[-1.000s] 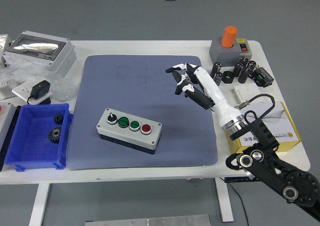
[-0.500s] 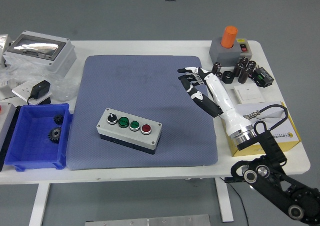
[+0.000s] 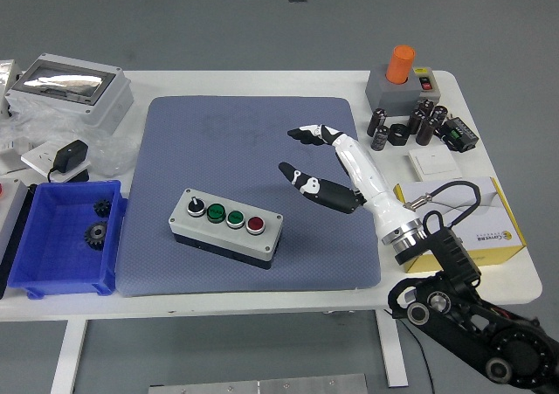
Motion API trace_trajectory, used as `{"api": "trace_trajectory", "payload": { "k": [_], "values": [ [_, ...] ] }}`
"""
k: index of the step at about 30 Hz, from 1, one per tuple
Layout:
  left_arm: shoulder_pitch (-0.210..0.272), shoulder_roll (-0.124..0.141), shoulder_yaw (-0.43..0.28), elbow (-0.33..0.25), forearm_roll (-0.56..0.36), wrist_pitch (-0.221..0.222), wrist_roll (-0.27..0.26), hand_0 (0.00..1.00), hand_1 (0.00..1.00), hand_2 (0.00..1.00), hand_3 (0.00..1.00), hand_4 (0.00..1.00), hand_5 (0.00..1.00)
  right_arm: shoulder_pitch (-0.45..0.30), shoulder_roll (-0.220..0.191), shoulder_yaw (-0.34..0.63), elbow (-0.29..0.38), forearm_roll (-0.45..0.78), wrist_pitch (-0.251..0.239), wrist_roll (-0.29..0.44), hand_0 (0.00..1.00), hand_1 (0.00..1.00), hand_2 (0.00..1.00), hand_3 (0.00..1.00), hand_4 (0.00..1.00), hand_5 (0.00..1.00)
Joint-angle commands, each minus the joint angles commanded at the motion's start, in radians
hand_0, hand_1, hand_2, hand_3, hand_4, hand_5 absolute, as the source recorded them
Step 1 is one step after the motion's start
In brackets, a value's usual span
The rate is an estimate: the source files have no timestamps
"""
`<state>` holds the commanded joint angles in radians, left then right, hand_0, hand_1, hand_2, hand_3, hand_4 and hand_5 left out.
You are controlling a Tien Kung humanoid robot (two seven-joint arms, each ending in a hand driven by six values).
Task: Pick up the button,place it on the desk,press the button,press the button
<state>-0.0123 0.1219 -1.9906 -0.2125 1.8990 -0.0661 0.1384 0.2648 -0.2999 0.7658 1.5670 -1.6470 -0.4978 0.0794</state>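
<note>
White table point(image 3: 288, 296) carrying a blue-grey mat point(image 3: 244, 141) across its middle. Mat mostly bare: open surface behind, left and right of the button box point(image 3: 226, 226), with a narrow strip between the box and the mat's front edge. Left margin of the table crowded: blue bin point(image 3: 65, 241) holding small gears touching the mat's left edge, black adapter point(image 3: 70, 158) and grey enclosure point(image 3: 68, 90) behind it. Right margin likewise taken up: grey switch unit with orange knob point(image 3: 399, 78) at the far corner, cluster of black cylinders point(image 3: 415, 125) just in front, yellow box point(image 3: 489, 224) near the front right edge.

Button box lying on the mat, front left of centre, skewed, showing a black selector, two green buttons and a red button point(image 3: 255, 224).

Right hand point(image 3: 327, 162) over the mat's right half, fingers spread and holding nothing; thumb tip point(image 3: 293, 174) pointing to the back left, above and to the right of the red button, clearly apart from it. No contact between hand and box.
</note>
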Motion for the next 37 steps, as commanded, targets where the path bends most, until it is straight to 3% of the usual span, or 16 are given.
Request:
{"api": "trace_trajectory", "payload": {
  "k": [1,5,6,11,12,17,18,23,24,29,37],
  "values": [
    [-0.001,0.001,-0.002,0.000,0.003,0.000,-0.001,0.663,0.633,0.614,0.731,0.848,0.682,-0.004,0.004,0.002,-0.007,0.003,-0.008,-0.004,0.779,0.762,0.786,0.814,0.690,0.301],
    [-0.005,0.002,-0.005,0.000,0.010,-0.002,-0.001,0.663,0.633,0.614,0.731,0.848,0.682,-0.019,0.018,0.015,-0.033,0.031,-0.031,-0.006,0.779,0.762,0.786,0.814,0.690,0.301],
    [-0.005,0.002,-0.005,0.000,0.012,-0.003,-0.001,0.665,0.633,0.614,0.732,0.848,0.681,-0.024,0.023,0.019,-0.043,0.049,-0.033,0.002,0.829,0.809,0.826,0.840,0.601,0.254],
    [-0.004,0.005,-0.005,-0.001,0.013,-0.004,0.002,0.665,0.633,0.614,0.732,0.848,0.681,-0.045,0.036,0.033,-0.071,0.105,-0.026,0.044,0.829,0.809,0.826,0.840,0.601,0.254],
    [-0.002,0.006,-0.003,-0.001,0.012,-0.004,0.004,0.663,0.633,0.613,0.732,0.848,0.678,-0.049,0.038,0.036,-0.076,0.114,-0.025,0.053,0.914,0.889,0.904,0.881,0.629,0.238],
    [0.011,0.008,0.007,-0.005,0.003,-0.003,0.025,0.663,0.633,0.613,0.732,0.848,0.678,-0.060,0.044,0.054,-0.087,0.139,-0.027,0.082,0.914,0.889,0.904,0.881,0.629,0.238],
    [0.013,0.008,0.009,-0.006,0.002,-0.004,0.031,0.664,0.632,0.614,0.732,0.847,0.671,-0.062,0.045,0.059,-0.088,0.145,-0.028,0.088,0.937,0.908,0.921,0.895,0.850,0.617],
    [0.021,0.006,0.011,-0.009,0.012,-0.012,0.054,0.664,0.632,0.614,0.732,0.847,0.671,-0.068,0.046,0.089,-0.096,0.179,-0.043,0.118,0.937,0.908,0.921,0.895,0.850,0.617],
    [0.021,0.006,0.009,-0.009,0.016,-0.013,0.056,0.666,0.632,0.615,0.732,0.846,0.668,-0.070,0.046,0.096,-0.098,0.186,-0.047,0.124,0.948,0.915,0.930,0.896,0.902,0.725],
    [0.022,0.004,0.006,-0.008,0.021,-0.013,0.055,0.666,0.632,0.615,0.732,0.846,0.668,-0.078,0.042,0.134,-0.097,0.213,-0.068,0.148,0.948,0.915,0.930,0.896,0.902,0.725],
    [0.024,-0.009,0.013,-0.008,0.008,-0.011,0.059,0.665,0.634,0.618,0.739,0.845,0.668,-0.091,0.029,0.193,-0.087,0.225,-0.062,0.166,0.955,0.924,0.938,0.899,0.915,0.749]
  ]
}}
